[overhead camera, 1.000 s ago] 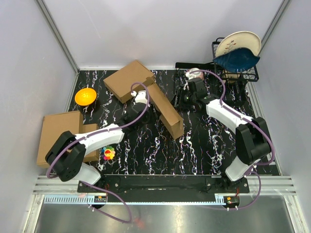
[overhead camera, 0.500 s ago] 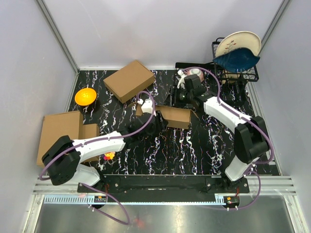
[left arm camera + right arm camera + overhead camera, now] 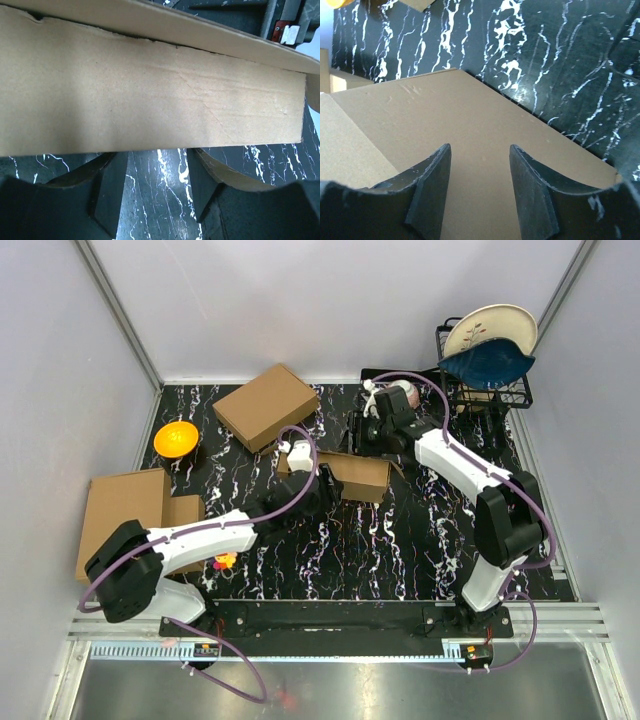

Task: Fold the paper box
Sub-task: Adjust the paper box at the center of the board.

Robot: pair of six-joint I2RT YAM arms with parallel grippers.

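A cardboard box (image 3: 125, 515) lies flat at the table's left edge, a side flap pointing right, with neither gripper near it. Both grippers are at the paper box, a smaller compact brown one (image 3: 360, 477) in the middle. My left gripper (image 3: 325, 485) stands at that box's left near side; in the left wrist view its gripper (image 3: 155, 160) is open, the box's side wall (image 3: 150, 95) just past the fingertips and only table between them. My right gripper (image 3: 375, 438) hovers at the box's far edge, and its gripper (image 3: 480, 150) is open above the box's top face (image 3: 470, 115), holding nothing.
A tan cardboard slab (image 3: 265, 405) lies at the back, an orange bowl (image 3: 176, 438) left of it. A black dish rack (image 3: 485, 380) with plates stands at the back right. A small colourful toy (image 3: 224, 558) sits by the left arm.
The compact box swung from a diagonal near the slab to lying crosswise mid-table. The left arm followed it rightward. Both grippers widened slightly; the right one drew back a little.
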